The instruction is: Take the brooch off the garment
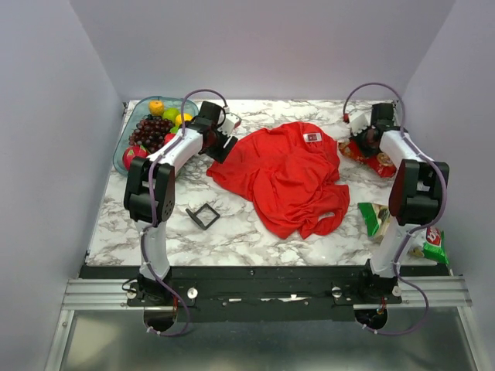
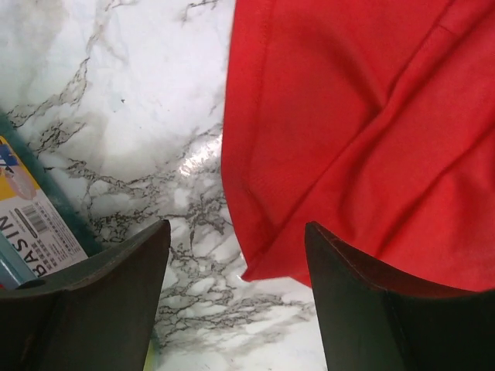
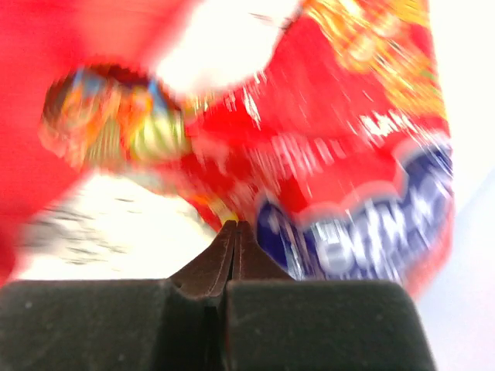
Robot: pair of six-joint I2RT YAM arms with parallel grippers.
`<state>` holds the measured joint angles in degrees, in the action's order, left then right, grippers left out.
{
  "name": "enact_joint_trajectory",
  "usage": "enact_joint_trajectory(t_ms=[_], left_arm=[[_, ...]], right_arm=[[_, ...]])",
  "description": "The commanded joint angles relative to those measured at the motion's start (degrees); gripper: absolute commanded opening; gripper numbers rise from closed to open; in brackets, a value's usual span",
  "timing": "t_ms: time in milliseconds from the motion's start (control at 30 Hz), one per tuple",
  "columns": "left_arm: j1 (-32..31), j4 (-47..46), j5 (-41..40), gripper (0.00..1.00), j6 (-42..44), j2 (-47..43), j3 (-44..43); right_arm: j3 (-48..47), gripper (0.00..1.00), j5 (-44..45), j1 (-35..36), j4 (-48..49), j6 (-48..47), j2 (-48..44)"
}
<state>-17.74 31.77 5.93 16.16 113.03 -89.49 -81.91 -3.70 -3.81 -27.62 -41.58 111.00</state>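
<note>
I am looking over a white marbled surface (image 1: pixel 255 232). At its far left corner a teal bowl (image 1: pixel 124 139) is holding dark grapes (image 1: pixel 151 131), an orange (image 1: pixel 156 107), a green fruit (image 1: pixel 171 114), a yellow fruit (image 1: pixel 184 119) and a red fruit (image 1: pixel 133 154). A black square frame (image 1: pixel 203 216) is lying alone near the front left. A red snack bag (image 1: pixel 383 164) is sitting at the far right, and it is blurring across my right wrist view. One green packet (image 1: pixel 374 218) is lying near the front right corner, partly hidden by my right arm. A printed label (image 2: pixel 35 232) is showing in my left wrist view.
</note>
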Motion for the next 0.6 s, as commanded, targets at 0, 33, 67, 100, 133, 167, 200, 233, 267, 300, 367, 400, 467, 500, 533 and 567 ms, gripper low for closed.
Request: enact_joint_trajectory(t_ms=[0, 33, 67, 100, 133, 167, 200, 233, 267, 300, 367, 400, 467, 500, 533, 567], left_arm=[[-0.1, 5.5, -3.4, 0.78, -3.0, 3.6, -4.5], [-0.2, 5.8, -2.7, 0.78, -3.4, 4.0, -4.5], [-0.2, 6.4, -1.3, 0.78, -4.2, 4.1, -4.3], [-0.2, 6.6, -0.8, 0.78, -4.5, 4.1, -3.9], [-0.2, 6.9, -0.8, 0.78, -4.7, 4.0, -3.5], [-0.2, 7.3, -0.8, 0.78, -4.9, 3.9, -3.0], [-0.2, 7.6, -1.1, 0.77, -5.0, 3.9, -1.9], [-0.2, 8.0, -1.3, 0.76, -4.8, 3.3, -1.3], [-0.2, 8.4, -1.4, 0.76, -4.7, 3.1, -0.6], [-0.2, 8.6, -1.7, 0.75, -4.5, 2.8, 0.8], [-0.2, 9.3, -2.0, 0.74, -4.1, 2.4, 1.9], [-0.2, 9.7, -2.1, 0.73, -3.9, 2.3, 2.7], [-0.2, 9.8, -1.9, 0.72, -3.3, 2.0, 3.4], [-0.2, 9.9, -1.9, 0.72, -3.2, 2.0, 3.8], [-0.2, 9.7, -1.9, 0.71, -2.9, 2.2, 3.9], [-0.2, 10.0, -2.0, 0.70, -2.3, 2.5, 3.7]], right_arm=[[-6.1, 0.04, -0.4, -2.7, -4.7, 0.2, -0.4], [-7.1, 0.09, -6.0, -2.7, -6.1, 0.4, -1.0], [-8.6, 0.14, -9.1, -2.6, -7.6, 0.6, -1.1], [-10.0, 0.21, -12.3, -2.5, -9.1, 0.7, -1.1], [-13.2, 0.35, -17.7, -2.0, -11.7, 0.0, -0.6], [-14.8, 0.39, -19.9, -1.5, -12.8, -0.7, 0.5], [-16.3, 0.42, -21.8, -0.9, -13.8, -1.5, 1.4], [-19.6, 0.43, -24.7, 0.5, -15.0, -2.3, 2.4], [-21.0, 0.43, -25.8, 1.2, -15.4, -3.6, 4.8], [-22.7, 0.43, -26.4, 1.9, -15.7, -3.9, 6.1], [-27.1, 0.41, -24.2, 3.7, -14.0, -2.6, 9.1], [-29.1, 0.41, -22.9, 4.7, -13.5, -2.3, 12.5], [-35.3, 0.39, -19.2, 6.3, -14.1, -2.3, 16.4], [-36.9, 0.39, -18.1, 6.7, -14.4, -2.4, 19.7], [-38.7, 0.38, -15.8, 7.1, -14.8, -2.5, 21.1], [-40.2, 0.38, -14.8, 7.4, -15.4, -3.1, 22.4]])
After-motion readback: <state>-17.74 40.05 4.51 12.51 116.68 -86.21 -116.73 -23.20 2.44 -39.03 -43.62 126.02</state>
